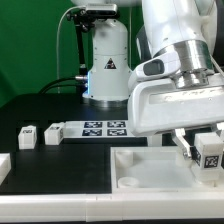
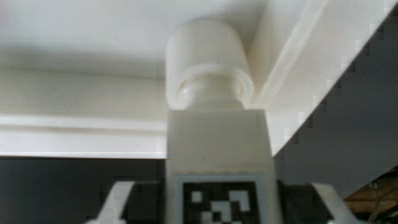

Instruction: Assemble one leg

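Gripper (image 1: 204,147) pinching small white stubby tagged leg (image 1: 210,153) by large white square panel (image 1: 140,168), mid-insertion; next likely needs aligning with a corner socket.

- Surface of the leg (image 2: 217,140): white, smooth, matt, plastic in look; its tag (image 2: 221,203) a flat black-and-white print.
- White panel (image 1: 150,175): smooth, plastic-like, faintly sheened.
- Counter (image 1: 60,165): black, matt, even.
- Arm casing (image 1: 175,105): white, glossy hard plastic in look.
- Arm base (image 1: 105,55): pale grey-white, smooth, satin shell.
- Marker board (image 1: 100,128): thin, white, matt, with printed tags.
- Backdrop (image 1: 30,50): green, matt; material cannot be told.
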Robot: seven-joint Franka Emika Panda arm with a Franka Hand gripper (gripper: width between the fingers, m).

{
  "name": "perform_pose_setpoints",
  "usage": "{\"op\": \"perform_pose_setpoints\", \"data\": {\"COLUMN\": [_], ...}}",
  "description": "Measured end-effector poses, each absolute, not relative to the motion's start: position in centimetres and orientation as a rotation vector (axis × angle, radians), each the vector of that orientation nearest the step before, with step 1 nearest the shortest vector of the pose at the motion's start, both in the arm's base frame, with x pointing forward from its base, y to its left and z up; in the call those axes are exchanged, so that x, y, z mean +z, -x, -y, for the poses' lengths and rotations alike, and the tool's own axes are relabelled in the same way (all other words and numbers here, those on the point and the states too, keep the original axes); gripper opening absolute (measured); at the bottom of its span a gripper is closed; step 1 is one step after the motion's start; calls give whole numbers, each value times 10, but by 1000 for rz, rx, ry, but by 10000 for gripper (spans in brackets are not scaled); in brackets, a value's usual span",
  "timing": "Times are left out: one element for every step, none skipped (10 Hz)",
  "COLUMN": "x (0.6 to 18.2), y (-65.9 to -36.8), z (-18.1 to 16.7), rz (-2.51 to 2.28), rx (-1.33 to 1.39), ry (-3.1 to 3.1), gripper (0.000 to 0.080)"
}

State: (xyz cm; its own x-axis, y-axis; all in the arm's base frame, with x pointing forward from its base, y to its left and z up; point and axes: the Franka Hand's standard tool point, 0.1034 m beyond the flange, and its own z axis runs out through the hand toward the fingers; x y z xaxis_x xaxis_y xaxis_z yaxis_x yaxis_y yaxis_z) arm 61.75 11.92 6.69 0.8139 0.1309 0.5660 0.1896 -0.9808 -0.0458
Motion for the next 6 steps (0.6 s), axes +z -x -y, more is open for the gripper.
{"op": "perform_pose_setpoints", "data": {"x": [64, 60, 60, 60, 59, 58], "y": [-616, -614, -613, -613, -613, -612], "z": [-118, -116, -114, -113, -113, -113], "rz": [254, 251, 249, 246, 247, 248], "rx": [-889, -878, -875, -870, -864, -857], "ry": [2898, 2903, 2905, 2906, 2907, 2909], "gripper": [290, 290, 290, 290, 296, 296]}}
